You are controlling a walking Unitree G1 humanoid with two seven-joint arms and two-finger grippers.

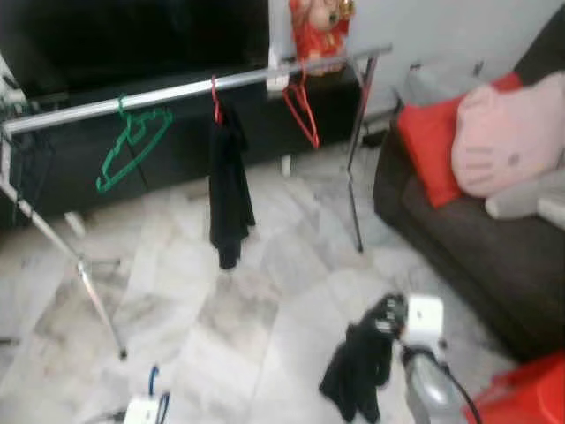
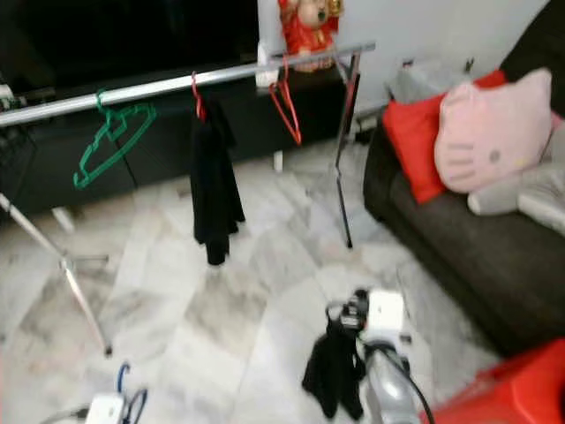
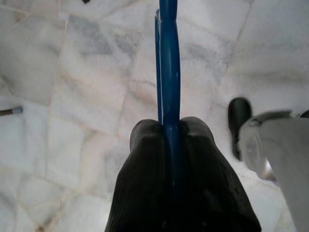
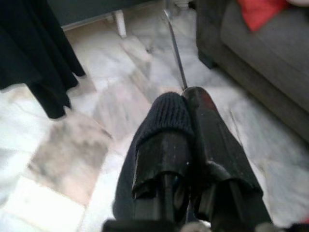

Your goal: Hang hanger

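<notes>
A silver rail (image 1: 177,93) of a clothes rack crosses the room ahead. On it hang a green hanger (image 1: 132,146), a red hanger carrying a black garment (image 1: 229,190), and a bare red hanger (image 1: 303,110). Low at my left, my left gripper (image 3: 167,126) is shut on a blue hanger (image 3: 168,63), whose hook pokes up over the floor (image 1: 154,380). At the lower right, my right gripper (image 1: 384,318) is shut on a black cloth (image 1: 357,375) that dangles above the marble. The cloth wraps one finger (image 4: 164,116).
A dark sofa (image 1: 477,256) with a red cushion (image 1: 428,150) and a pink cushion (image 1: 508,132) stands on the right. A red object (image 1: 530,397) sits at the bottom right. Rack legs (image 1: 97,309) (image 1: 353,177) stand on the marble floor. A dark cabinet (image 1: 132,35) lies behind the rail.
</notes>
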